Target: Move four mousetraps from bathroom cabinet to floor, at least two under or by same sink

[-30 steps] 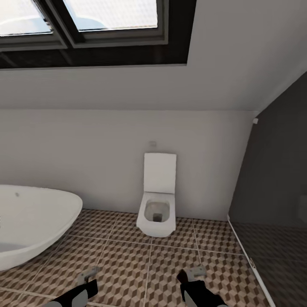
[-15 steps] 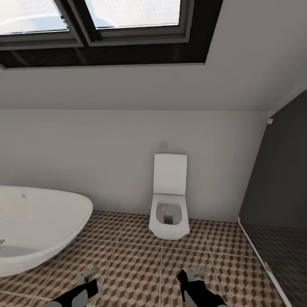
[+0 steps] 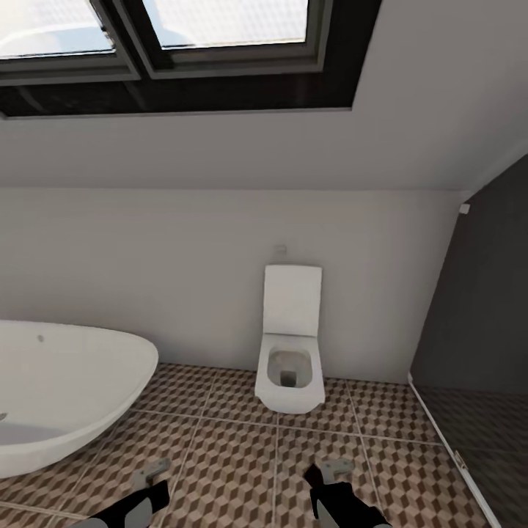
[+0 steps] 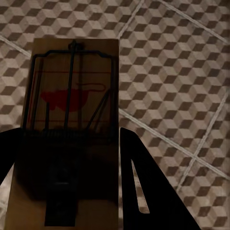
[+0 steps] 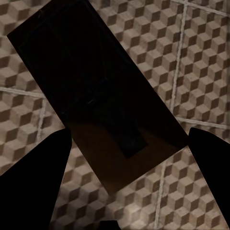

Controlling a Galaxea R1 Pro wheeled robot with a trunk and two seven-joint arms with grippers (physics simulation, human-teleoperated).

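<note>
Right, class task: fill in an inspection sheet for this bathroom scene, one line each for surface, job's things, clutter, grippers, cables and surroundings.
Surface: cube-patterned tiled floor, pale grout lines.
Job's things: one mousetrap between the left gripper's jaws; a second mousetrap, dark and tilted, between the right gripper's jaws.
Clutter: nothing seen.
Grippers: both low over the floor, each shut on a trap.
Cables: nothing seen.
Surroundings: white toilet against the wall, bathtub to its left, window above, dark panel at right.

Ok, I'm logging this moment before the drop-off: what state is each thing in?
Left gripper: shut on a mousetrap, red mark facing the camera.
Right gripper: holds a dark mousetrap, tilted.
Toilet: lid up.
Bathtub: standing on the bathroom floor.
Window: closed.
</note>
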